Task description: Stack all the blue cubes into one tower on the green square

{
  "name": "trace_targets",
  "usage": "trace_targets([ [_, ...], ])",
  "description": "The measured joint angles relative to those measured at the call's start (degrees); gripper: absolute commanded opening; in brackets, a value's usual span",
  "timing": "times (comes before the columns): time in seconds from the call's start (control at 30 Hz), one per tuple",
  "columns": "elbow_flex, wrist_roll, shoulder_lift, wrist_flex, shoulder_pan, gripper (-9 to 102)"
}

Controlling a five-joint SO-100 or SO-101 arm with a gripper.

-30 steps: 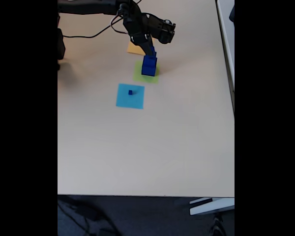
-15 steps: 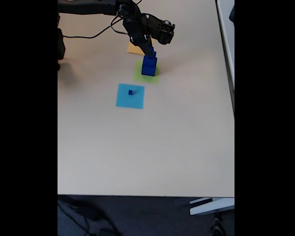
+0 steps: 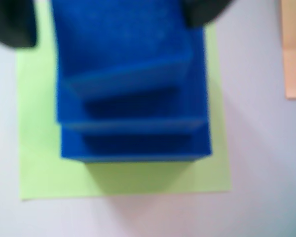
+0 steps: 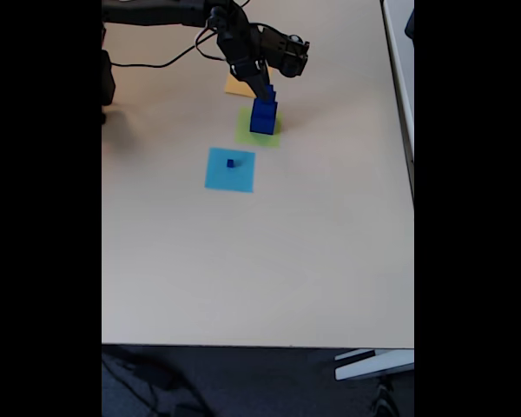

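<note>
A tower of three blue cubes (image 3: 133,98) stands on the green square (image 3: 39,173), largest at the bottom. In the fixed view the same tower (image 4: 262,117) rises from the green square (image 4: 246,135). My gripper (image 3: 108,19) straddles the top cube and is open. The left finger (image 3: 12,24) stands clear of the cube, with green showing between them. The right finger (image 3: 204,12) is at the cube's top right corner. My gripper (image 4: 267,89) hangs just over the tower. A tiny blue cube (image 4: 230,162) sits on the light-blue square (image 4: 217,178).
An orange square (image 4: 236,85) lies just behind the green one, partly under the arm, and its edge (image 3: 293,49) shows at the right of the wrist view. A black cable (image 4: 156,62) trails at the back left. The table edge (image 4: 243,345) runs along the front.
The arm has not moved in the fixed view. The tower and the tiny cube have not moved.
</note>
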Motion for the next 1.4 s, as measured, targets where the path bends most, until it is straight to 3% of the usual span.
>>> trace_targets([
  [0.47, 0.0, -2.7, 0.2, -5.0, -0.7, 24],
  [0.67, -3.4, -11.8, 0.1, -15.9, -1.7, 23],
  [0.87, -16.1, -22.9, 0.2, -18.1, -2.3, 23],
  [1.4, -23.6, -23.1, 0.1, 0.8, 9.6, 20],
])
